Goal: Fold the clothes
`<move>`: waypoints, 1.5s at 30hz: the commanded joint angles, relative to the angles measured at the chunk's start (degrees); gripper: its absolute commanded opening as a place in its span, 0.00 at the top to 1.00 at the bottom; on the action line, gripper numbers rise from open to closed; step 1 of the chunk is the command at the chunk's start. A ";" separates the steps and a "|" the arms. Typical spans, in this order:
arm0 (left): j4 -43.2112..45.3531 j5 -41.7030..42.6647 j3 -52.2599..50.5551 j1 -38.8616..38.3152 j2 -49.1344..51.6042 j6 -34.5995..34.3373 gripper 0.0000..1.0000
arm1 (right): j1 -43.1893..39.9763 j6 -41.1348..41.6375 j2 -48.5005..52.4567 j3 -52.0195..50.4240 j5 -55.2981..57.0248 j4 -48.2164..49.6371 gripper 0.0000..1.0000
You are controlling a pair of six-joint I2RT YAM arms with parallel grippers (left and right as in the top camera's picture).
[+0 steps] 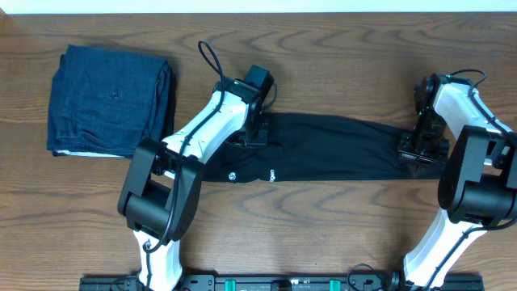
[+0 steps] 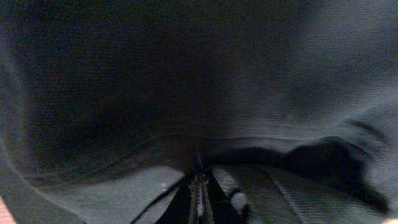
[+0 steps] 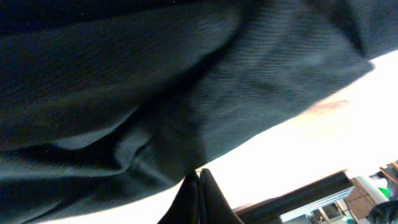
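Scanning from the left, I see a folded dark blue garment (image 1: 111, 101) lying on the wooden table (image 1: 323, 234), apart from the shirt. Next, my left gripper (image 1: 252, 136) sits on the left end of the black T-shirt (image 1: 331, 149), its fingers pressed together on a pinch of fabric. The shirt stretches as a long band across the table's middle, with a white logo (image 1: 272, 173) near its front edge. At the right end, my right gripper (image 1: 420, 152) pinches the cloth too.
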 commanded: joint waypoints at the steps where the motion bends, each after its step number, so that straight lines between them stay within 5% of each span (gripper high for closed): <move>1: -0.24 -2.03 -1.49 0.33 0.33 -0.15 0.94 | -0.20 4.44 -1.11 -1.14 5.79 0.42 0.99; 9: -0.33 -1.99 -2.27 0.37 0.20 -0.11 0.94 | -0.76 -6.32 -2.75 4.02 -10.69 -2.64 0.99; 16: -0.35 -1.95 -2.27 0.37 0.20 -0.15 0.94 | -0.76 -6.21 -6.58 7.10 -10.14 0.85 0.99; 38: -0.63 -1.97 -2.27 0.37 0.20 -0.13 0.94 | -8.74 -2.51 -6.45 -12.92 -0.09 22.21 0.99; 45: -0.85 -1.99 -2.27 0.37 0.17 -0.09 0.94 | -13.60 -1.16 -6.78 -9.64 -5.29 20.50 0.99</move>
